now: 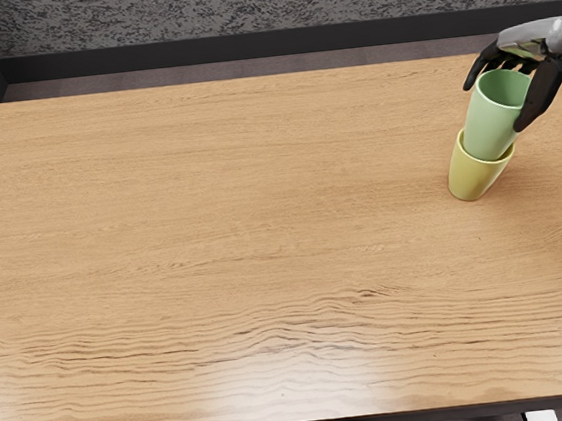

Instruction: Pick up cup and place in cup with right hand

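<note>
My right hand [511, 84] comes in at the upper right, closed around the upper part of the green cup [491, 126]. Its dark thumb lies along the cup's right side, while the other fingers are at the far side of the rim, partly hidden. The green cup's lower end is inside the mouth of the yellow cup [474, 176], and much of its wall stands above the yellow rim. The yellow cup is on the table; how deep the green one reaches inside it is hidden.
The wooden table [232, 226] fills most of the view, with its far edge below a dark ledge [244, 46] and a grey textured wall [239, 4]. Both cups are near the table's right side.
</note>
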